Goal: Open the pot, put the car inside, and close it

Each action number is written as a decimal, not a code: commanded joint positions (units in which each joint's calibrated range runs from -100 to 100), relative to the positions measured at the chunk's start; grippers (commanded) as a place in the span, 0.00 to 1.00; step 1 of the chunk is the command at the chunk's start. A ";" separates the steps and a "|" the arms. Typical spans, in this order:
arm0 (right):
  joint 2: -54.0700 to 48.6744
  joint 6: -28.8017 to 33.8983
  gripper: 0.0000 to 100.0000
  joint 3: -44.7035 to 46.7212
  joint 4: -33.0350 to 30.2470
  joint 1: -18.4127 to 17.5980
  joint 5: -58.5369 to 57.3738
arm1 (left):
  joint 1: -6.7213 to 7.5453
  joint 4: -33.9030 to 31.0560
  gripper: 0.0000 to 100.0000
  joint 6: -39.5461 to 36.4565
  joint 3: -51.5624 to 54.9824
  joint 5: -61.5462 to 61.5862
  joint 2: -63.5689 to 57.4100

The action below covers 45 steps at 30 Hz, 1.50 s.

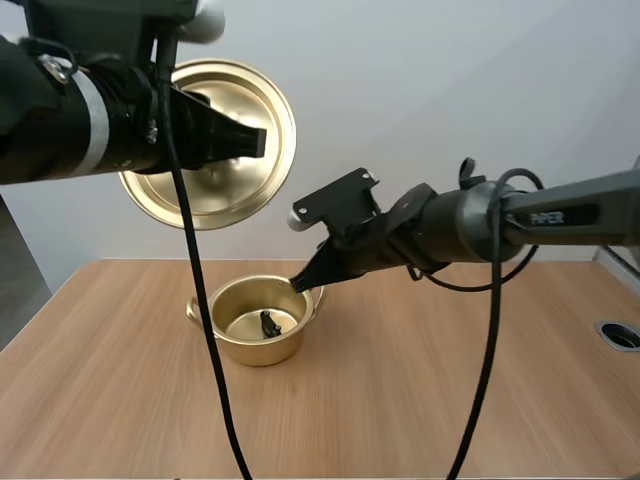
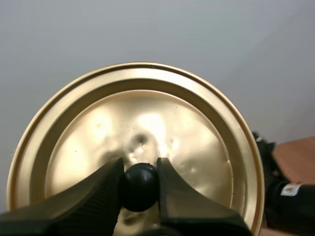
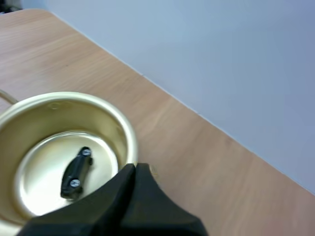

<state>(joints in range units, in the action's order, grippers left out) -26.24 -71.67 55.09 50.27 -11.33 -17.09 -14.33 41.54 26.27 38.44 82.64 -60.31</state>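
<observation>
A golden pot (image 1: 232, 338) stands open on the wooden table, and a small black toy car (image 1: 269, 324) lies on its floor. Seen from the right wrist, the car (image 3: 77, 172) rests on its side inside the pot (image 3: 123, 129), two wheel hubs showing. My right gripper (image 1: 300, 282) hovers at the pot's right rim, fingers together as one dark wedge (image 3: 134, 169), holding nothing. High above the table, my left gripper (image 1: 262, 141) is shut on the black knob (image 2: 140, 186) of the golden lid (image 2: 197, 128); the lid (image 1: 262, 100) is held upright, facing the camera.
The wooden table (image 1: 400, 400) stretches wide around the pot. A round metal-ringed hole (image 1: 622, 335) sits near the table's right edge. A pale wall rises behind.
</observation>
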 commanded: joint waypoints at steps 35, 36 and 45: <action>-42.50 6.59 0.00 9.29 -4.94 22.63 -31.85 | 13.50 -9.37 0.00 9.23 4.53 -25.48 53.56; -42.50 6.59 0.00 9.29 -4.94 22.63 -32.02 | 13.50 -9.37 0.00 9.23 4.53 -25.25 53.93; -42.24 6.59 0.00 9.29 -4.94 22.63 -33.50 | 13.50 -9.03 0.16 11.47 4.53 -25.64 54.49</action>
<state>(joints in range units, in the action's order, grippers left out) -68.51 -65.05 64.39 45.41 11.27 -50.41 -0.87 32.31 37.60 42.98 56.99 -5.80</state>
